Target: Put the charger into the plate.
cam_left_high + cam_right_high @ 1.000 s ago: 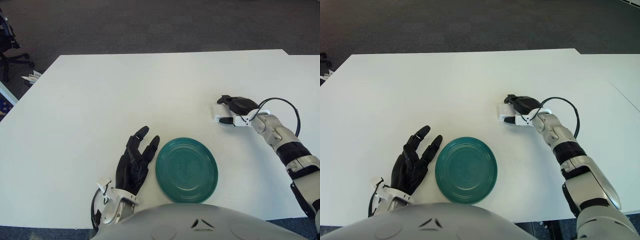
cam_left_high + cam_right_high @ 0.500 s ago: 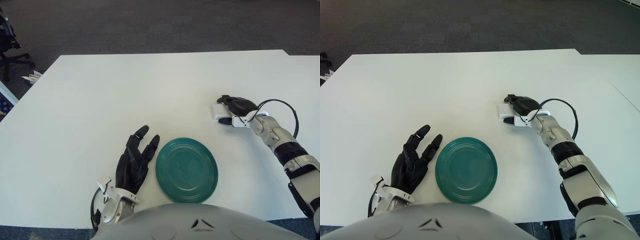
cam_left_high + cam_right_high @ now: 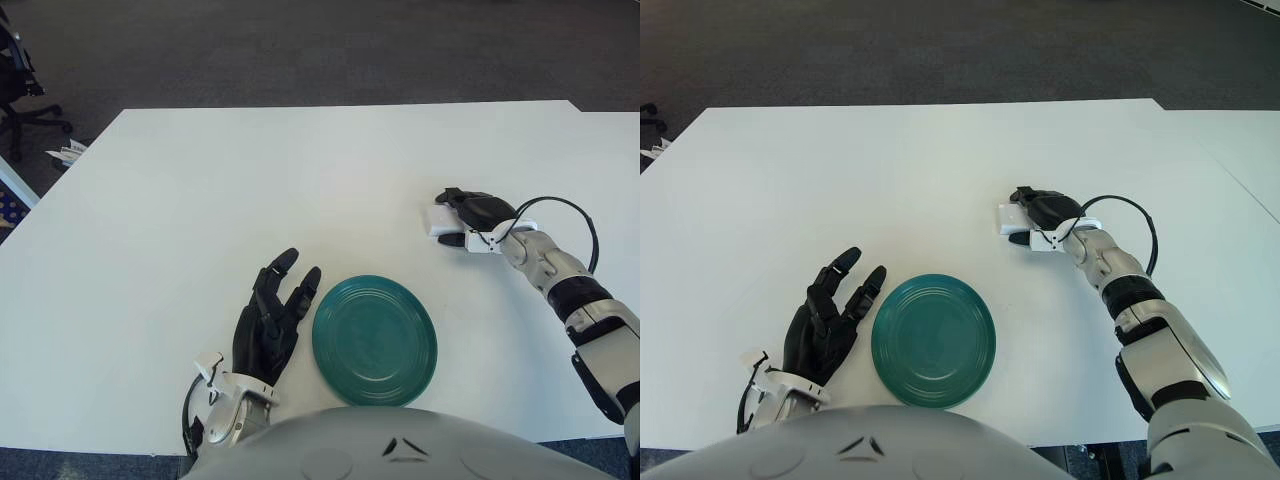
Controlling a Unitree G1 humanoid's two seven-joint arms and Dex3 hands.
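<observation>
Two hands over a white table (image 3: 200,180), landmark is the green plate (image 3: 374,340) near the front edge. Left hand (image 3: 268,322) just left of the plate, fingers spread and relaxed, grasping nothing. Plate holds nothing. White charger (image 3: 439,222) lies on the table behind and right of the plate, well apart from it. Right hand (image 3: 478,215) sits at the charger, dark fingers curled over its right side and top, not yet gripping it.
</observation>
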